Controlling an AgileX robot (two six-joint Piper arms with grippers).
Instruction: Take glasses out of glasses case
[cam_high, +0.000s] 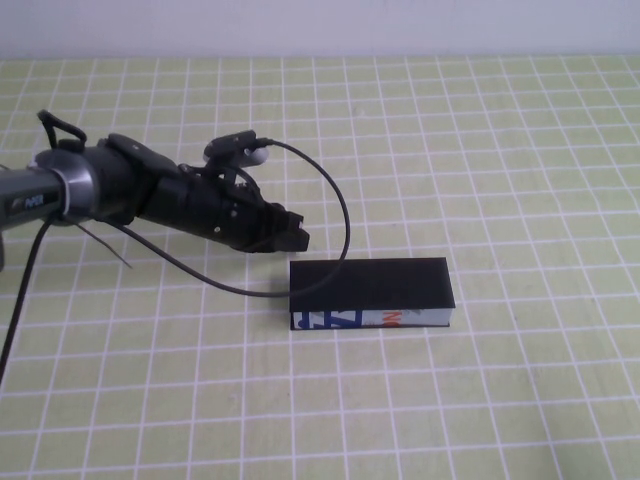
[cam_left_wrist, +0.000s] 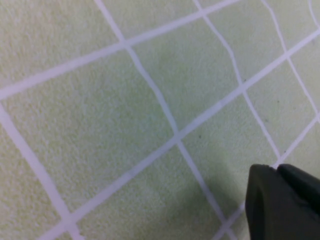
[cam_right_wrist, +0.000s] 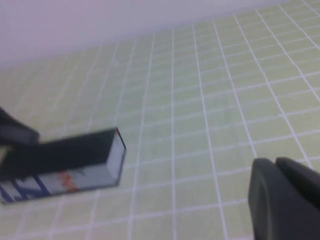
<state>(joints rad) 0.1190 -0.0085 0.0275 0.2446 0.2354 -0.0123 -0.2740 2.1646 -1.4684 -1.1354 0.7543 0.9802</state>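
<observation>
With the glasses case (cam_high: 372, 293) lying lid-up mid-tabletop (cam_high: 500, 150), the left gripper (cam_high: 292, 238), closed and empty at its rear-left corner, and the right gripper (cam_right_wrist: 285, 200), closed off-side, could shove it rather than open it.

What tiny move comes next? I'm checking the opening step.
Probably ease the left claw onto the closed glasses case's near back corner to lift its lid: it hovers just beside it. The shut right claw waits off to the side.
</observation>
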